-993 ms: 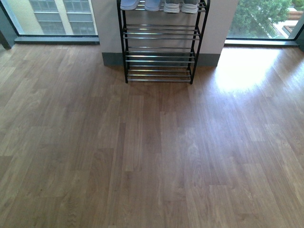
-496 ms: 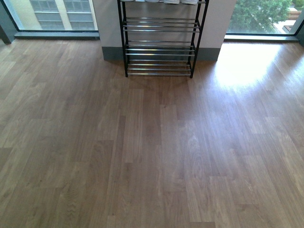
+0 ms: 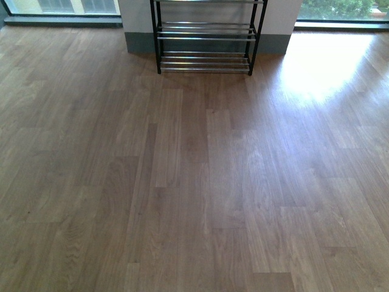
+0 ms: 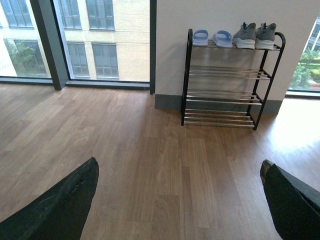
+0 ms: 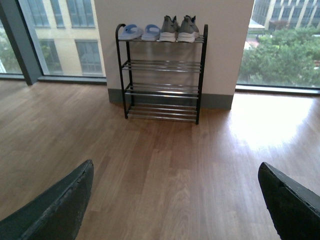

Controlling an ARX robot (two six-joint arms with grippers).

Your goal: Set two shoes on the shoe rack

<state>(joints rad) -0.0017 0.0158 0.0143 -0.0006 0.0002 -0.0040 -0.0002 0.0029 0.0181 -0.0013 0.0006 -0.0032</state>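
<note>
The shoe rack (image 4: 225,75) stands against the white wall, well away from both arms. On its top tier sit two grey sneakers (image 4: 255,36) and two pale blue slides (image 4: 212,38). The right wrist view shows the same rack (image 5: 162,70) with the sneakers (image 5: 179,29) and slides (image 5: 140,32) on top. In the front view only the rack's lower tiers (image 3: 205,36) show; the shoes are cut off. My left gripper (image 4: 180,167) is open over bare floor, nothing between its fingers. My right gripper (image 5: 175,170) is open too, over bare floor.
Wood plank floor (image 3: 194,182) stretches between me and the rack. Large windows (image 4: 75,40) flank the wall on both sides. A bright sun patch (image 3: 322,61) lies on the floor to the right of the rack.
In the front view the rack has slid up, and its top tier with the shoes has left the frame. More floor shows.
</note>
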